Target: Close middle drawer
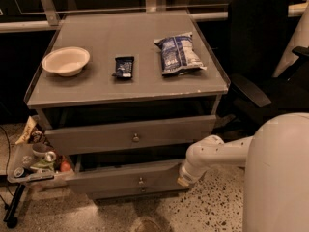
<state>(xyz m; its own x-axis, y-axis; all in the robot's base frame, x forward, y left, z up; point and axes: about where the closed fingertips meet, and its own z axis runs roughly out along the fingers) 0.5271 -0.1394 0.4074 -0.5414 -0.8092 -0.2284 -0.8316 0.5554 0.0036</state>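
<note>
Treat the middle drawer (106, 180), standing pulled out beneath the top drawer (96, 138), as likely rigid, moderately heavy wood and press flat on its front near the centre knob (141, 181), with the pincer (184, 179), open or closed impossible to tell, at its right end.

Grey worktop (96, 88) carrying three things in a loose row.
A pale round bowl (65, 61) stands upright near the left edge. A small dark snack packet (124, 66) lies flat around the middle, apart from the bowl. A crinkled blue-and-white bag (178, 53) lies flat to the packet's right, nearer the right edge; none touches another. The gripper (185, 179) is well below the worktop's front right corner.
</note>
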